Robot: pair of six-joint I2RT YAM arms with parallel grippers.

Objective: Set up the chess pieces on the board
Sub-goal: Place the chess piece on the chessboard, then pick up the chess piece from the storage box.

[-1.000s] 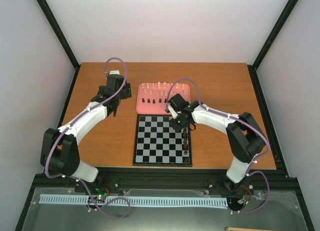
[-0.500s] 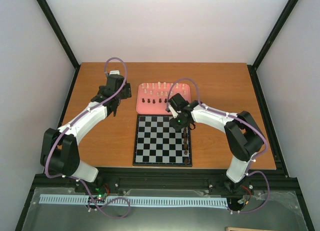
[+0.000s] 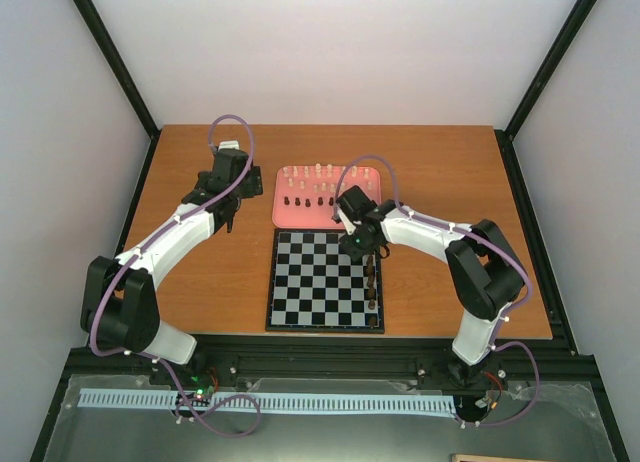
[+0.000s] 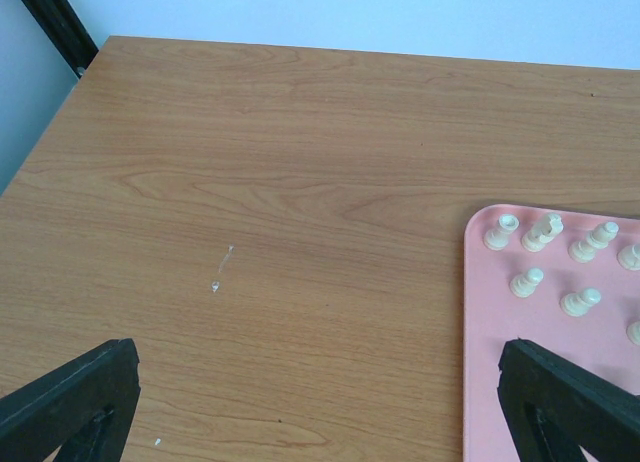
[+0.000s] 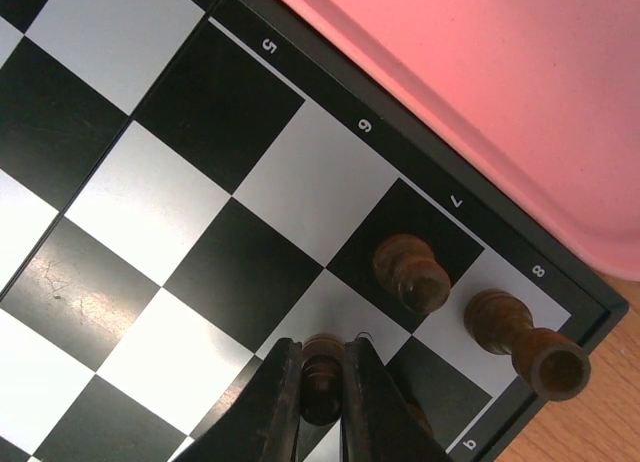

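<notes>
My right gripper (image 5: 320, 382) is shut on a dark brown chess piece (image 5: 322, 374) over a pale square near the far right corner of the board (image 5: 150, 202). I cannot tell whether the piece touches the square. Beside it stand a dark pawn (image 5: 412, 273) and a dark rook (image 5: 520, 342). From above, the right gripper (image 3: 357, 247) is at the head of a column of dark pieces (image 3: 373, 287) on the board's (image 3: 310, 282) right edge. My left gripper (image 4: 320, 422) hangs open over bare wood left of the tray. Cream pieces (image 4: 545, 232) stand on the tray.
The pink tray (image 3: 300, 214) lies just behind the board and holds rows of cream pieces (image 3: 318, 170) and dark pieces (image 3: 305, 200). Its near edge (image 5: 500, 102) runs close along the board's border. Black frame posts (image 3: 110, 57) rise at the table's corners.
The right arm has shifted very slightly over the board's far right corner, its gripper still shut on the dark piece. The left arm has not moved.
</notes>
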